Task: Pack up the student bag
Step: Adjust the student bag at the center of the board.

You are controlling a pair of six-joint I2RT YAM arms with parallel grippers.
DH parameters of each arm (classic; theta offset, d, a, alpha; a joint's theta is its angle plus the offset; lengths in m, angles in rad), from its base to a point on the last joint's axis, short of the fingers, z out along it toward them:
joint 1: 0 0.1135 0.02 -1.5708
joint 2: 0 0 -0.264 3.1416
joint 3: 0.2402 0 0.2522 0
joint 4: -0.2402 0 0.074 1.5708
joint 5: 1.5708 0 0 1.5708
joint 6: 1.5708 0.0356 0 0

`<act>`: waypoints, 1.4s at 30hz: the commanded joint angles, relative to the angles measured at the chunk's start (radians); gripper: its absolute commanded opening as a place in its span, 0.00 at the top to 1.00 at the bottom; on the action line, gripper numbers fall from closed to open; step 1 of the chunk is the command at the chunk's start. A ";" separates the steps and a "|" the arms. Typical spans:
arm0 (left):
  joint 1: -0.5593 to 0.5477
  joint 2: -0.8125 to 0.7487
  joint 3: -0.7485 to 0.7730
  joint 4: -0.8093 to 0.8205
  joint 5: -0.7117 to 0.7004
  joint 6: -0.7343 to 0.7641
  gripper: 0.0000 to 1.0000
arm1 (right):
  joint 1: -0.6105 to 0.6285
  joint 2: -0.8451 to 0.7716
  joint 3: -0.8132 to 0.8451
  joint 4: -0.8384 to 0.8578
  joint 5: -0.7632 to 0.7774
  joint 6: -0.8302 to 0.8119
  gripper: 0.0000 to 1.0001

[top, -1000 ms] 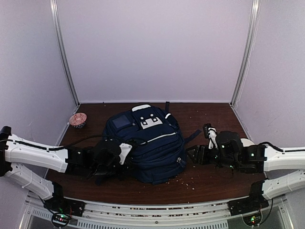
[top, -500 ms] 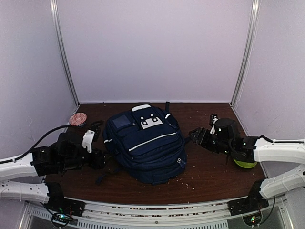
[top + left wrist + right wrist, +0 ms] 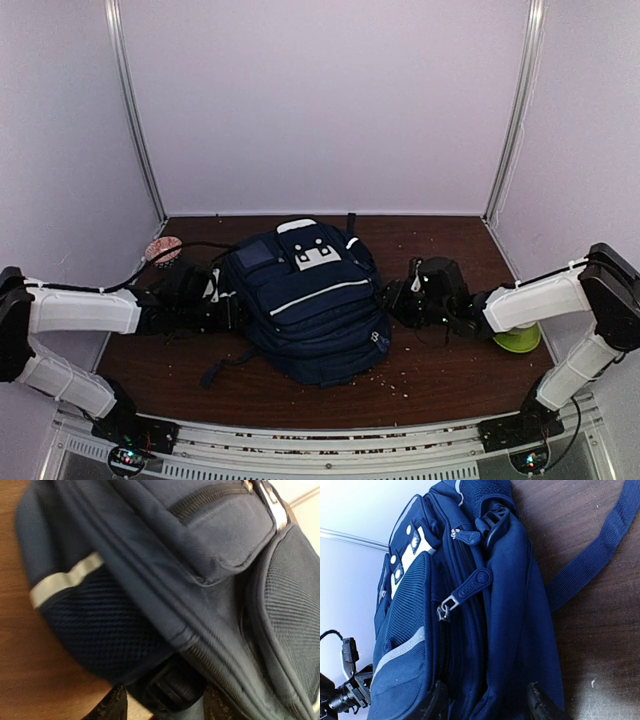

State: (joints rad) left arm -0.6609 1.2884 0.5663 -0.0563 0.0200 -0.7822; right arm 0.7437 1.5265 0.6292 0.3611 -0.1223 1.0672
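Bag lies at the middle of the table, unmoved. My left gripper, having let go and drawn back, is again at its left flank, fingers wide apart around a buckle. My right gripper has come up to the right flank, fingers apart astride the fabric; whether they pinch it I cannot tell. Judged: a fresh two-sided hold, with packing still ahead.
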 commanded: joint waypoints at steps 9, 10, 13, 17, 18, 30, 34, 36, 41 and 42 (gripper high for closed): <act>0.007 0.405 0.390 0.206 0.259 0.087 0.37 | 0.002 -0.049 -0.082 0.110 0.005 0.009 0.67; 0.007 0.439 0.435 0.199 0.269 0.094 0.39 | 0.002 -0.059 -0.087 0.100 0.014 0.002 0.67; 0.007 0.522 0.568 0.175 0.290 0.116 0.42 | 0.002 -0.087 -0.095 0.062 0.035 -0.026 0.64; 0.007 0.582 0.676 0.086 0.242 0.159 0.38 | 0.002 -0.129 -0.089 -0.014 0.061 -0.076 0.57; 0.007 0.574 0.676 0.066 0.217 0.163 0.35 | 0.003 -0.147 -0.085 -0.039 0.071 -0.092 0.54; -0.001 -0.051 0.363 -0.168 -0.162 0.230 0.02 | 0.102 -0.600 0.027 -0.558 0.432 -0.398 0.29; 0.000 -0.296 0.277 -0.304 -0.232 0.260 0.02 | 0.203 -0.769 0.039 -0.732 0.667 -0.430 0.27; 0.001 -0.401 0.236 -0.365 -0.286 0.255 0.02 | 0.211 -0.854 0.001 -0.784 0.775 -0.366 0.23; 0.001 -0.549 0.193 -0.503 -0.462 0.161 0.02 | 0.185 -1.044 -0.140 -0.760 0.932 -0.247 0.00; 0.001 -0.555 0.204 -0.513 -0.462 0.164 0.02 | 0.174 -1.071 -0.159 -0.736 0.931 -0.252 0.00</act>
State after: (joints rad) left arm -0.6609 0.7616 0.7750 -0.4412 -0.3050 -0.5774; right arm 0.9428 0.5442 0.5659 -0.3420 0.6464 0.7780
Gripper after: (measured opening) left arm 0.978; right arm 0.982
